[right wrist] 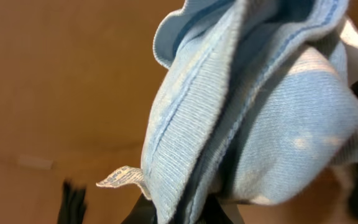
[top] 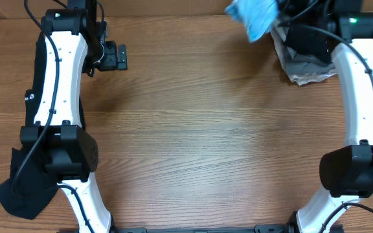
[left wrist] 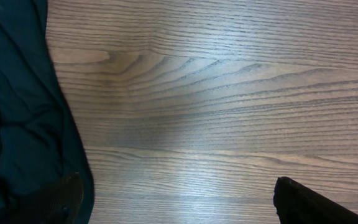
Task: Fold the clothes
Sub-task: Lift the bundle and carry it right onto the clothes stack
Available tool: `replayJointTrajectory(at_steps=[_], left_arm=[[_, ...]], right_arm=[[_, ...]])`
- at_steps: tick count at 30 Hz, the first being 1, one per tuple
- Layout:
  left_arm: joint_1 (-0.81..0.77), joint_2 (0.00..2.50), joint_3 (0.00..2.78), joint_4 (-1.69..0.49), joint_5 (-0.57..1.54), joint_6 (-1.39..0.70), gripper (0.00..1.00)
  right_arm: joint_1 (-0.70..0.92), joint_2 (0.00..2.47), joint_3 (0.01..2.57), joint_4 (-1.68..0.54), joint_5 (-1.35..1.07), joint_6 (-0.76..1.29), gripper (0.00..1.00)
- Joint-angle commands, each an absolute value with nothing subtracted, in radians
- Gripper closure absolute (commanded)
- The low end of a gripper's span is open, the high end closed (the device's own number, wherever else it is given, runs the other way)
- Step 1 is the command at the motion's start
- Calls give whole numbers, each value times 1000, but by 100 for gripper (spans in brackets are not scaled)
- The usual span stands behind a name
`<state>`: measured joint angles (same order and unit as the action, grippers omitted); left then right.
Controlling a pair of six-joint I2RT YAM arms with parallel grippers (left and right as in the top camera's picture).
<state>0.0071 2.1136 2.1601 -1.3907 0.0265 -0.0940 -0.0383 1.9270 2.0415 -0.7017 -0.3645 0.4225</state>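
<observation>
While the surface (top: 206,129) carries the black garment (top: 15,191) along its left edge, the light blue T-shirt (top: 254,16) hangs bunched far right — pinched in the right tool (right wrist: 179,211), left tool (left wrist: 179,208) spread empty — and might slip if swung.

Wood-grain table (top: 206,129). A black garment (top: 15,191) lies along its left edge. A crumpled grey-white cloth (top: 306,72) lies near the far right corner.

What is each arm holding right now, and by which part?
Right fingers pinch the light blue T-shirt by a bunched, stitched edge near its label; left fingers hold nothing.
</observation>
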Motion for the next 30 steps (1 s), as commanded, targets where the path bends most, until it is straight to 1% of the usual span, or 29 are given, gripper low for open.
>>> replayJointTrajectory(at_steps=[1, 6, 9, 15, 21, 25, 30], left_arm=[[5, 2121, 2174, -1390, 35, -86, 0], [5, 2121, 2174, -1383, 35, -86, 0], [5, 2121, 2174, -1383, 35, -86, 0], [5, 2121, 2174, -1373, 35, -86, 0], [5, 2121, 2174, -1353, 36, -113, 0], [5, 2121, 2174, -1349, 35, -113, 0], [5, 2121, 2174, -1339, 36, -113, 0]], right_arm=[[-99, 1891, 2079, -626, -249, 499, 96], [-145, 1922, 2079, -530, -168, 535, 96], [-181, 1959, 2079, -466, -169, 561, 96], [-240, 2063, 2079, -307, -259, 583, 96], [-263, 2179, 2079, -196, -276, 602, 96], [-274, 2231, 2079, -219, -320, 603, 96], [-284, 2215, 2079, -409, -316, 595, 96]])
